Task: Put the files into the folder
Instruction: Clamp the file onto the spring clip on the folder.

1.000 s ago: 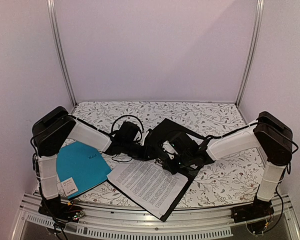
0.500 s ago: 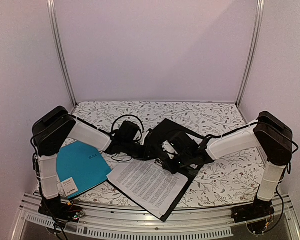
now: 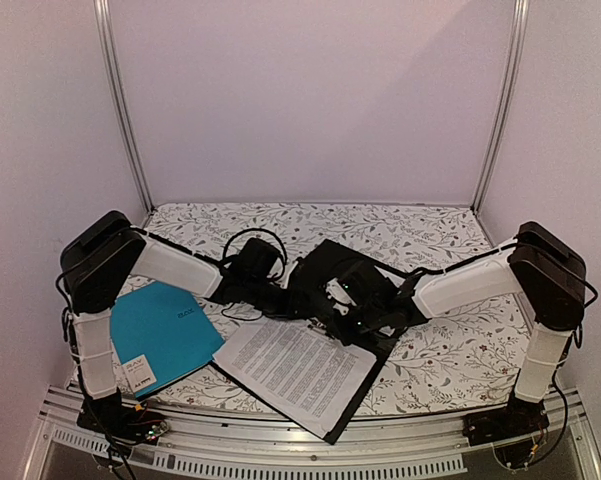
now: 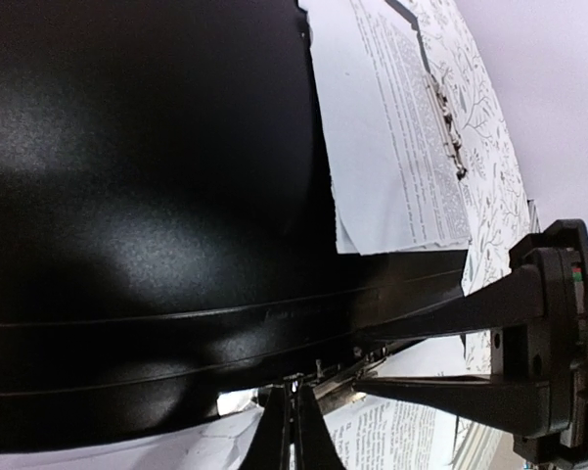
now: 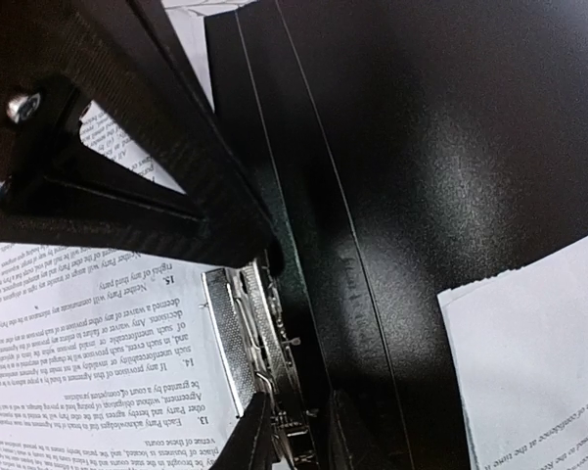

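Just changed: the right fingers (image 5: 243, 441) have drawn in a shade on the metal clip (image 5: 245, 338). Nothing else has stirred much.
Right fingers: closed down narrow, one on each side of the clip's metal end. The metal fills the gap, so I take it for a grip.
Left fingers (image 4: 279, 441): pressed fully together, tips at the lower edge of the black cover. I cannot tell whether anything thin is pinched between them.
Folder (image 3: 325, 265): centre of the desk (image 3: 430, 240), lying open, one leaf flat at centre frame and the other flat toward the lower centre.
Files (image 3: 300, 365): spread on the near leaf, lower centre of the top view. In the right wrist view the printed sheet lies right up against the clip.
Meaning for the task: the sheets look already laid inside. My guess is the clip is being worked to pin them, and the cover is not yet shut.
Against the earlier frame: the left arm's shoulder block sits a touch further left. The far leaf, the files and the right arm are as good as unmoved.
Teal folder (image 3: 165, 335): lower left, same spot as before, under the left arm and untouched.
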Controlling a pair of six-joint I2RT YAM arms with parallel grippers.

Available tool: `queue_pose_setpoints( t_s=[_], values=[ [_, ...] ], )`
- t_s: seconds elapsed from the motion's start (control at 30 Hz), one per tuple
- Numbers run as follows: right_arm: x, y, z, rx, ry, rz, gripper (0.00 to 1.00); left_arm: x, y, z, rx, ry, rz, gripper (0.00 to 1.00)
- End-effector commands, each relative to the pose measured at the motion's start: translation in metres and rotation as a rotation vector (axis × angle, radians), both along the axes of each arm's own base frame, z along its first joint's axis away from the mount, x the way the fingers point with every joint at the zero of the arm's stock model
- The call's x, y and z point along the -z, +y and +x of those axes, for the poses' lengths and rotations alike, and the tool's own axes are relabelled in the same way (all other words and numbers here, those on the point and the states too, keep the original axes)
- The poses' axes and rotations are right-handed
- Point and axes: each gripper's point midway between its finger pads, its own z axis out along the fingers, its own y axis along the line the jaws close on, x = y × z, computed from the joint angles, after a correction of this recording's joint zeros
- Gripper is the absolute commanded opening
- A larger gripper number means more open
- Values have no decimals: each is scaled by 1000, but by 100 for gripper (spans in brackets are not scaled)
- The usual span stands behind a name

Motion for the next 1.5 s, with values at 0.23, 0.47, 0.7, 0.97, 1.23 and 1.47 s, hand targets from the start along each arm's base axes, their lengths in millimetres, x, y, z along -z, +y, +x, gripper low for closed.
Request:
queue_pose_setpoints(
  t_s=[0.23, 0.47, 0.7, 0.97, 1.23, 1.47],
  values=[
    [70, -90, -19, 103, 114, -358, 0, 58, 42, -68, 38, 259, 234, 0],
    [74, -96, -25, 98, 131, -368, 0, 96, 77, -87, 21, 315, 383, 0],
    [77, -98, -28, 101, 141, -372, 0, 116, 91, -89, 7, 322, 454, 0],
    [75, -93, -32, 34, 148, -362, 0, 104, 81, -62, -17, 226, 462, 0],
    [70, -79, -40, -78, 165, -319, 0, 104, 74, -41, -31, 208, 454, 0],
    [69, -76, -40, -93, 166, -312, 0, 94, 57, -31, -25, 192, 376, 0]
  ],
)
